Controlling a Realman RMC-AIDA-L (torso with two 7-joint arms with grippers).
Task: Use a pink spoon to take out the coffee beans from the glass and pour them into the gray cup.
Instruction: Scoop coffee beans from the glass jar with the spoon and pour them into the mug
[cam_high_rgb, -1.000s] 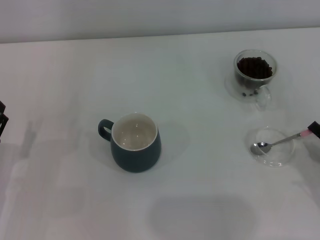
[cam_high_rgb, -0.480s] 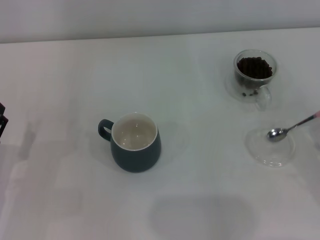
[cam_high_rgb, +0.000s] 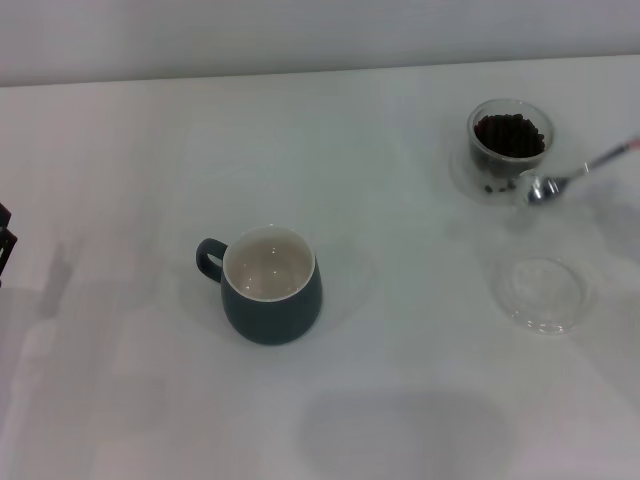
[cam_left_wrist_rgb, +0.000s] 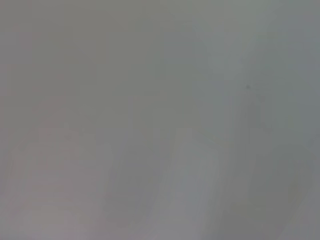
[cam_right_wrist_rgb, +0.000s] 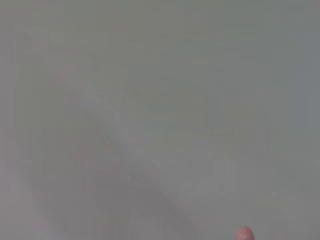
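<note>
The pink spoon (cam_high_rgb: 566, 178) hangs in the air, tilted, its empty metal bowl just beside the handle of the glass (cam_high_rgb: 487, 172). Its handle runs up to the head view's right edge, where my right gripper holds it out of frame. Only the handle's pink tip (cam_right_wrist_rgb: 244, 233) shows in the right wrist view. The glass stands at the back right with the coffee beans (cam_high_rgb: 510, 133) inside. The gray cup (cam_high_rgb: 272, 305) stands left of centre, cream inside empty, handle to the left. My left gripper (cam_high_rgb: 5, 242) is parked at the left edge.
A flat clear glass dish (cam_high_rgb: 541, 293) lies empty on the white table (cam_high_rgb: 400, 380), in front of the glass. The table's far edge meets a pale wall behind the glass. The left wrist view shows only blank surface.
The spoon has been lifted out of the flat dish and carried back toward the glass. The right gripper has passed out of the head view. The left arm has not moved.
</note>
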